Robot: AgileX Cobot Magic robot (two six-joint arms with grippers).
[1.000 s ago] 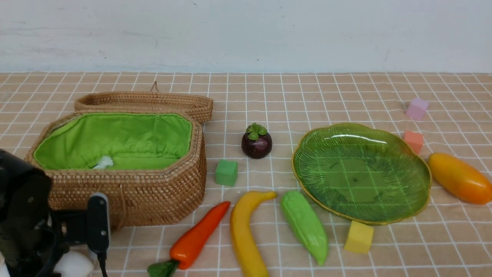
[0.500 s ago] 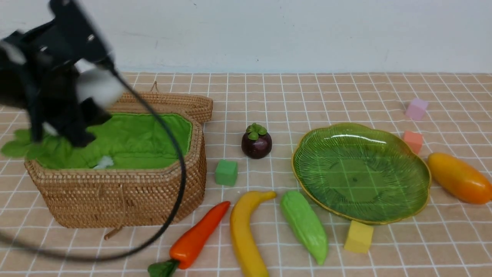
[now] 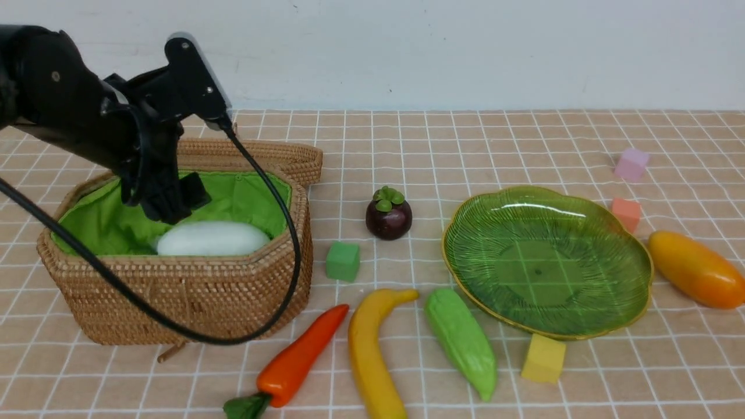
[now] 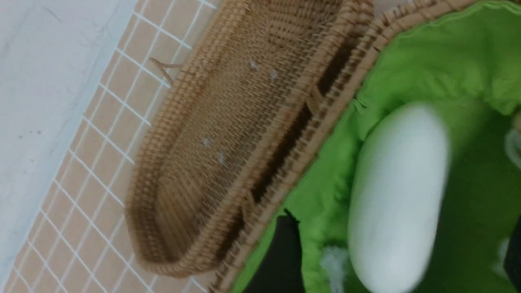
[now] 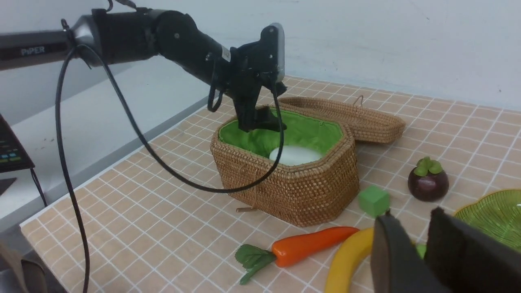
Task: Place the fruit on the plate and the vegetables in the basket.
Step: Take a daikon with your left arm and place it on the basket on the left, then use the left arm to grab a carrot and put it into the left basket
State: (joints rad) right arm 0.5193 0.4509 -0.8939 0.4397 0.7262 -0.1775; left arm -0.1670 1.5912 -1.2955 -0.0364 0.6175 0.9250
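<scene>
Now the left gripper hangs over the basket with its fingers released, and the white vegetable lies free inside on the green lining, so this step seems finished. Next, I think, the arm must rise clear of the rim and go to the carrot or the gourd on the bench; the right gripper, fingers slightly apart, grasps nothing.

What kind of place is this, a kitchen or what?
Probably a robot lab bench, not a kitchen: a toy carrot and banana, a foam cube, and the robot's left gripper over a basket.
</scene>
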